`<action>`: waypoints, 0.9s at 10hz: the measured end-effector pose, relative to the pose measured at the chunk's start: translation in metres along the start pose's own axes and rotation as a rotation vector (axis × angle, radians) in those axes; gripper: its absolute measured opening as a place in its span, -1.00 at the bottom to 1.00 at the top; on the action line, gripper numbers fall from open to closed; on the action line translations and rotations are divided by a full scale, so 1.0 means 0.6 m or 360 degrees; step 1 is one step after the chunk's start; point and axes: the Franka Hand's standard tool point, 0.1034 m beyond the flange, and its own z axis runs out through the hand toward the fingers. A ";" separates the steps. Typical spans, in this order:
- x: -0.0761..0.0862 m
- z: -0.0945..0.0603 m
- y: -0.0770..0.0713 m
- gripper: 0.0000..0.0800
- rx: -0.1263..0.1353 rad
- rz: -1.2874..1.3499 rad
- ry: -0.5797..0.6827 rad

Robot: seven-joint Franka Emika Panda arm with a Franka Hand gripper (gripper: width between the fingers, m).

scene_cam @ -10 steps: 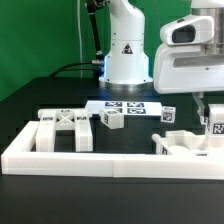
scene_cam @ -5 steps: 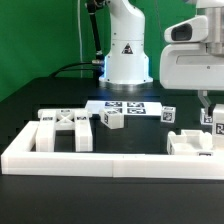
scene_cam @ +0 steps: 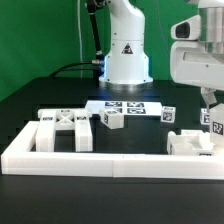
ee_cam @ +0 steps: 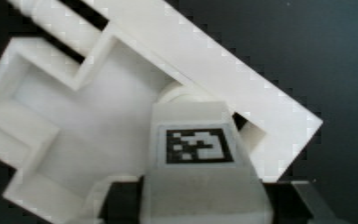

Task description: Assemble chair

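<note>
The gripper (scene_cam: 209,104) is clamped about half open on a tagged chair piece (ee_cam: 197,140), upright above the recessed chair panel (scene_cam: 190,143) near the bench's (scene_cam: 40,95) front edge, already being screwed in. The border wall (scene_cam: 100,160) crowds that panel. The X-braced frame (scene_cam: 65,128) lies well apart.

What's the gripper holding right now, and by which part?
A white tagged chair piece, clamped between the fingers by the opposite sides of its upper end, above the tag.

Marker board (scene_cam: 128,107) flat on blk table (scene_cam: 40,95), w/ long white border wall (scene_cam: 100,162) nearer cam.
</note>
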 end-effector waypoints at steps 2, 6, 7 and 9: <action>-0.002 0.000 -0.002 -0.27 0.0009 0.0227 0.0007; -0.013 0.002 -0.009 -0.27 0.0027 0.0830 -0.0055; -0.011 0.003 -0.009 -0.27 0.0030 0.0925 -0.0077; -0.011 0.003 -0.009 -0.27 0.0031 0.0941 -0.0082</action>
